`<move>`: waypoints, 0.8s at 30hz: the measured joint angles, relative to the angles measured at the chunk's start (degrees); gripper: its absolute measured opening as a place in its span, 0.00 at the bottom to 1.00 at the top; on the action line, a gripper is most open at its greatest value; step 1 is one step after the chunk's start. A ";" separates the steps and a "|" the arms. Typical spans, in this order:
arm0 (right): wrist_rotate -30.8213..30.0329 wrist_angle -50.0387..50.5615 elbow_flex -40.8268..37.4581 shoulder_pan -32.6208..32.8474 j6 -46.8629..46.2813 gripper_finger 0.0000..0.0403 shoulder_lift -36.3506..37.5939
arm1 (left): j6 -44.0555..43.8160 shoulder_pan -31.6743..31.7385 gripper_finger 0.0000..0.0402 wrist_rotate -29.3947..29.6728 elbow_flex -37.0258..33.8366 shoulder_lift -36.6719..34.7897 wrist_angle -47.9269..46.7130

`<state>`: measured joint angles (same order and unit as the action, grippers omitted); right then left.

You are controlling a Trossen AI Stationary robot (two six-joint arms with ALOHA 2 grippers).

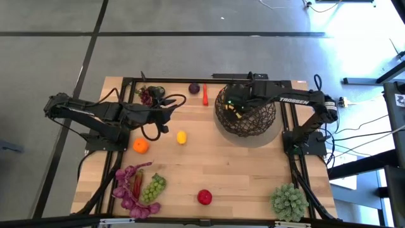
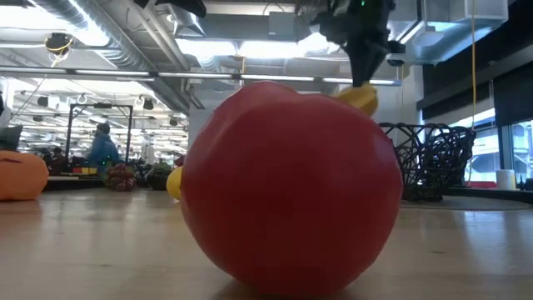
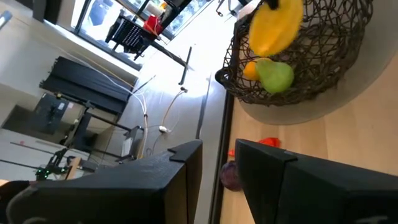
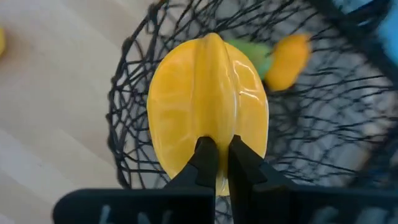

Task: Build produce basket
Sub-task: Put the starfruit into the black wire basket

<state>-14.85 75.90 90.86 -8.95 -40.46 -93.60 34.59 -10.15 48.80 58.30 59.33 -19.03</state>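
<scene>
The dark open-weave basket (image 1: 245, 114) stands at the table's far right. My right gripper (image 4: 219, 146) is over it, shut on a ridged yellow fruit (image 4: 208, 106). A green fruit (image 3: 275, 74) and an orange-yellow fruit (image 4: 289, 59) lie inside the basket. My left gripper (image 1: 166, 116) waits open and empty left of centre, above the table. Loose on the table are an orange (image 1: 140, 146), a lemon (image 1: 181, 137), a red apple (image 1: 204, 197), green grapes (image 1: 154, 188), a string of purple-red onions (image 1: 128, 190), a red chilli (image 1: 205, 94) and purple grapes (image 1: 147, 95). My right gripper pinches the yellow fruit's middle ridge (image 4: 217, 132) between its two fingers, at the fruit's upper end. The fingers come from above, pointing down. The fruit hangs below them, lifted clear, over the basket's opening (image 2: 360, 98).
A spiky pale green plant ball (image 1: 290, 201) sits at the near right corner. A small dark purple item (image 1: 194, 88) lies by the far edge. A black frame (image 1: 190, 79) runs along the table's far edge. Bare wood shows at the centre (image 1: 228, 161).
</scene>
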 joint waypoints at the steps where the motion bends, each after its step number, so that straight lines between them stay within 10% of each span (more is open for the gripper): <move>1: 0.89 -1.51 -1.60 0.00 0.00 0.01 -0.01 | 0.00 0.00 0.22 0.01 0.00 0.00 0.02; 24: 4.48 -28.97 -24.90 -4.66 3.91 0.01 -0.07 | -0.02 2.01 0.22 0.00 0.00 0.02 0.04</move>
<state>-10.38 46.94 65.96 -13.61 -36.55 -93.67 34.57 -8.14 48.80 58.30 59.35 -18.98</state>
